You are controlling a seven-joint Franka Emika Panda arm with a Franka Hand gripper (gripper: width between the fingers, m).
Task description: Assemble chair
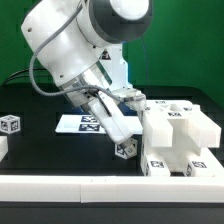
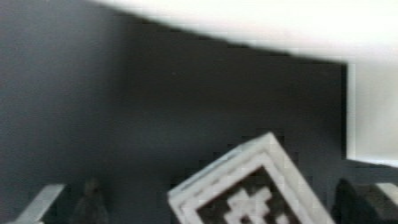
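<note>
— White plastic is noted at the exterior view's right: is the chair [image 1: 182, 135] placed there?
— Yes. A stepped assembly of tagged blocks is seen standing on the black table [image 1: 40, 150], just beside the arm's tip.
— And the gripper [image 1: 122, 142]?
— It is angled down over 1 small tagged piece [image 1: 124, 149], which lies on the table near the assembly's front corner. In the wrist view the 2 fingertips [image 2: 68, 203] are shown spread, with the tilted piece between them; a dark gap is seen on 1 side, so nothing is clasped.
— What else is seen?
— The marker board [image 1: 75, 122] lies flat behind the arm, and 1 tagged cube [image 1: 10, 124] is set well apart at the exterior view's left.
</note>
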